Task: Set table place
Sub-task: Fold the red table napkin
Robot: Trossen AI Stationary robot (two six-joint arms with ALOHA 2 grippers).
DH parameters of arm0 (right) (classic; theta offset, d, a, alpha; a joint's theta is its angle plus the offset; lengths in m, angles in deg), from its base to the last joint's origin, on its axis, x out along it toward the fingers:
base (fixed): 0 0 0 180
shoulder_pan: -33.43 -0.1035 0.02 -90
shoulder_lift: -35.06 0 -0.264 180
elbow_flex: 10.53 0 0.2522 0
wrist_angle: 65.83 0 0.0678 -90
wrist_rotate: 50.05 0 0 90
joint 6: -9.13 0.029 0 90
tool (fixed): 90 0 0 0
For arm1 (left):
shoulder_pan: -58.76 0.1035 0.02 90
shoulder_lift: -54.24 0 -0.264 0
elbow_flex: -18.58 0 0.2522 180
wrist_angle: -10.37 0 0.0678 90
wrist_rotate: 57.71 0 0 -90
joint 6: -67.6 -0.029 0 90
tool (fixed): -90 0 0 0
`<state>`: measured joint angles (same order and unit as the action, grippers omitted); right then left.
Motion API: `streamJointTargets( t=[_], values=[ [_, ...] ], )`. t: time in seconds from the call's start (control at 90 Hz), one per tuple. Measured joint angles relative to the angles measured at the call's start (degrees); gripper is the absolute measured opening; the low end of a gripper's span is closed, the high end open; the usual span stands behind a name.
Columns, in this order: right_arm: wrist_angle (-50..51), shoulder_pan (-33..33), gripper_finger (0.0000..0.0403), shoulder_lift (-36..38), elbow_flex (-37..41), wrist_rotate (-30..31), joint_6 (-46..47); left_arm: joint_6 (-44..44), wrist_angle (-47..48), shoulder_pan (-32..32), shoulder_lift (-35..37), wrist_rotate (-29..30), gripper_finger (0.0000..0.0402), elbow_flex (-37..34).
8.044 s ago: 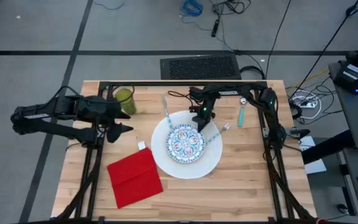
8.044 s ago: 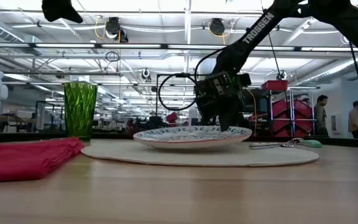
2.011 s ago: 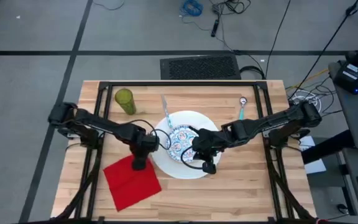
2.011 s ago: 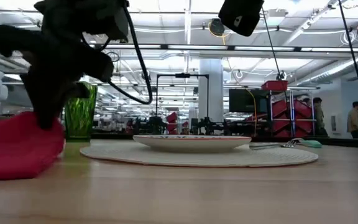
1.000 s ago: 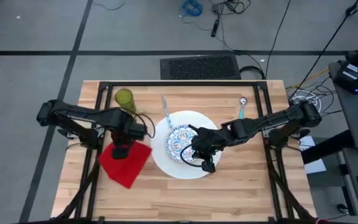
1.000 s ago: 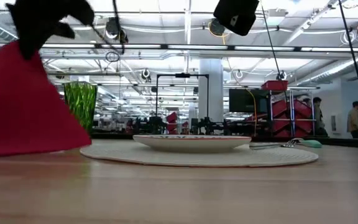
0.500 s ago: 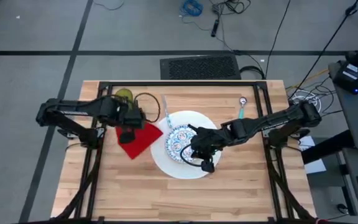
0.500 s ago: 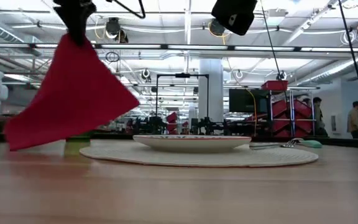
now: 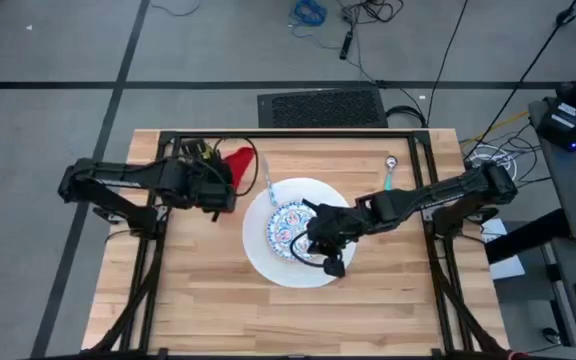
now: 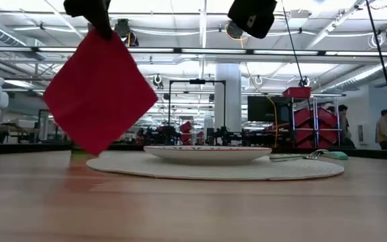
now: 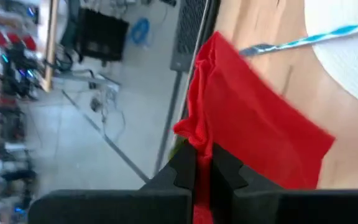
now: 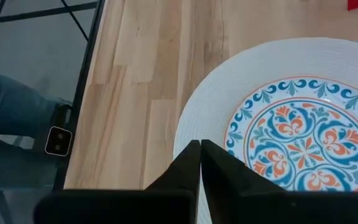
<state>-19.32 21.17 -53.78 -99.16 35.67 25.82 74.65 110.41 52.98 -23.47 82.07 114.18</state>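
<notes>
Left gripper (image 11: 202, 163) clamped on the napkin (image 10: 99, 91), lifted clear of the table (image 9: 388, 300).

The cloth hangs limp from one pinched corner, upper left in the low view: light, soft, likely to swing. Right gripper (image 12: 200, 151), fingers closed on nothing, hovers over the plate (image 9: 268, 255) at centre.

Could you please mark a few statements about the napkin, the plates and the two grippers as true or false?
1. The left gripper is shut on the red napkin. True.
2. The napkin lies flat on the table. False: it hangs in the air.
3. The small patterned plate sits on the large white plate. True.
4. The right gripper holds a fork. False: it is shut and empty, above the white plate's rim.
</notes>
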Motion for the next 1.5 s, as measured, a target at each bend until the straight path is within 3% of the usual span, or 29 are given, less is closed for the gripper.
streamJointTargets(
  t=[0.211, 0.322, 0.367, 0.422, 0.556, 0.678, 0.744, 0.889, 1.044, 1.3, 1.5],
  values=[
    [0.0, 1.3, 0.0000, 0.0, 0.0, -0.1, -0.3, -10.5, 0.3, 0.5, 0.0, 5.9, 0.0000, 0.0],
    [0.0, 1.4, 0.0000, 0.0, 0.0, -0.1, -0.4, -16.6, 0.7, 0.5, 0.0, 13.4, 0.0000, 0.0],
    [0.0, 1.4, 0.0000, 0.0, 0.0, -0.2, -0.5, -17.7, 1.0, 0.5, 0.0, 13.2, 0.0000, 0.4],
    [0.0, 1.4, 0.0000, 0.0, 0.0, -0.2, -0.5, -16.5, 0.6, 0.4, 0.0, 7.3, 0.0000, 1.4],
    [0.2, 1.3, 0.0000, 0.0, 0.0, -0.3, -0.5, -3.1, -4.0, -1.9, 0.1, -19.1, 0.0000, 1.0],
    [0.5, 1.3, 0.0000, 0.0, 0.0, -0.3, -0.8, 2.4, -10.7, -6.4, 0.0, -40.3, 0.0000, -3.0],
    [0.5, 1.3, 0.0000, 0.0, 0.0, -0.3, -1.4, 5.8, -14.7, -9.1, -0.1, -47.8, 0.0000, -6.7],
    [0.5, 1.3, 0.0000, 0.0, 0.0, -0.3, -1.9, 12.7, -18.5, -14.3, -1.5, -51.6, 0.0000, -15.2],
    [0.5, 1.3, 0.0000, 0.0, 0.0, -0.3, -2.6, 18.6, -22.9, -16.8, -1.8, -53.5, 0.0000, -19.1],
    [0.5, 1.3, 0.0000, 0.0, 0.0, -0.5, -3.8, 21.5, -27.3, -19.6, -1.8, -73.3, 0.0000, -19.4],
    [0.5, 1.3, 0.0000, 0.0, 0.0, -0.5, -5.8, 28.4, -27.6, -20.2, -2.6, -72.9, 0.0000, -19.5]
  ],
)
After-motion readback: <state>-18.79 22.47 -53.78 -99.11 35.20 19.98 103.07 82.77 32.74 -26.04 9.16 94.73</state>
